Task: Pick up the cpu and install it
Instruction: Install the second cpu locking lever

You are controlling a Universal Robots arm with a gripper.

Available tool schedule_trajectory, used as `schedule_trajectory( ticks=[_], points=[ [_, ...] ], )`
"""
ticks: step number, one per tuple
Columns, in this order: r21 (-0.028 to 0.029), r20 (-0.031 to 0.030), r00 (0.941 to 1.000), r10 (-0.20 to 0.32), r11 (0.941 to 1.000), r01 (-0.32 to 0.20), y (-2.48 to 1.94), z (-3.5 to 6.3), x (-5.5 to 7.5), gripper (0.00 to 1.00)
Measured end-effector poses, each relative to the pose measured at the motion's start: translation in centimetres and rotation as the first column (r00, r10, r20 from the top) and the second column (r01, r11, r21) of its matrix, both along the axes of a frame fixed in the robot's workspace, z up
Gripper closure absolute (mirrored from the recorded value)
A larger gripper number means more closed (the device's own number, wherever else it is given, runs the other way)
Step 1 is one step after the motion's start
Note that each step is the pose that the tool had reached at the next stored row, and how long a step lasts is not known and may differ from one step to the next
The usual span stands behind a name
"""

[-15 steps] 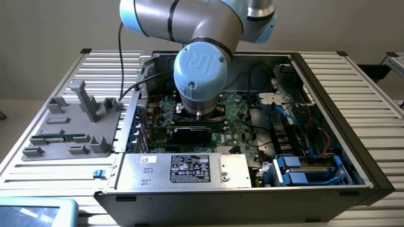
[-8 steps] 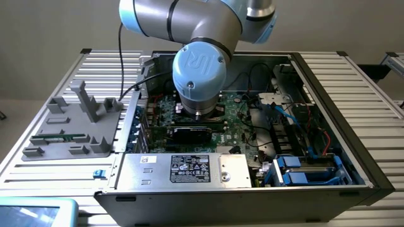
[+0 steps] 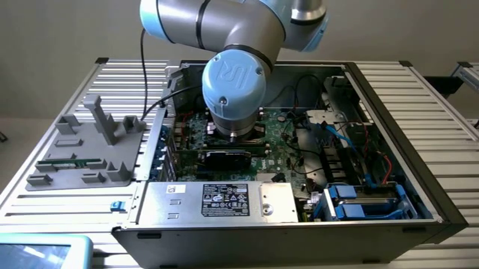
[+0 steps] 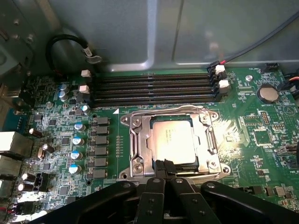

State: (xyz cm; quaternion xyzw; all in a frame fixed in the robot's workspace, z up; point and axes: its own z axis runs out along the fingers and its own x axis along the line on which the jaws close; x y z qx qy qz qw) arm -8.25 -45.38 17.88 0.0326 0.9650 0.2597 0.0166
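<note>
Grey arm (image 3: pixel 233 84) reaches into one open computer case (image 3: pixel 389 95) in the exterior view. Wrist view: one cpu (image 4: pixel 174 140) lies inside one metal socket frame (image 4: pixel 135 135); four memory slots (image 4: pixel 152 87) at twelve o'clock; gripper (image 4: pixel 164 164) closed, holding nothing, touching its six o'clock edge.

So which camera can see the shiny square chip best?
The wrist view: the cpu lies in plain sight inside its metal socket frame, beside the shut gripper. In the exterior view the arm hangs over that spot.
</note>
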Motion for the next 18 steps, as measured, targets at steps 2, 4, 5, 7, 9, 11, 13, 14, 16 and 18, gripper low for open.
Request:
schedule_trajectory(
  ticks=[2, 4, 5, 7, 9, 11, 13, 14, 16, 18],
  points=[
    [0.0000, 0.0005, 1.0000, 0.000, 1.0000, 0.000, 0.00, -0.01, -0.01, 0.91],
    [-0.0001, 0.0020, 1.0000, 0.001, 1.0000, -0.001, 0.00, -0.02, -0.01, 0.91],
    [0.0001, 0.0022, 1.0000, 0.001, 1.0000, -0.001, 0.00, -0.05, 0.00, 0.91],
    [0.0002, 0.0023, 1.0000, 0.001, 1.0000, -0.001, -0.02, -0.09, -0.01, 0.91],
    [0.0001, 0.0022, 1.0000, 0.001, 1.0000, -0.001, -0.07, -0.10, -0.01, 0.91],
    [0.0004, 0.0023, 1.0000, 0.001, 1.0000, -0.001, -0.18, -0.11, -0.01, 0.91],
    [0.0002, 0.0023, 1.0000, 0.001, 1.0000, -0.001, -0.27, -0.10, -0.01, 0.91],
    [0.0002, 0.0023, 1.0000, 0.001, 1.0000, -0.001, -0.29, -0.09, -0.02, 0.91],
    [-0.0001, 0.0023, 1.0000, 0.001, 1.0000, -0.001, -0.31, 0.05, -0.01, 0.91],
    [0.0005, 0.0036, 1.0000, 0.001, 1.0000, -0.001, -0.29, 0.57, 0.00, 0.91]
  ],
)
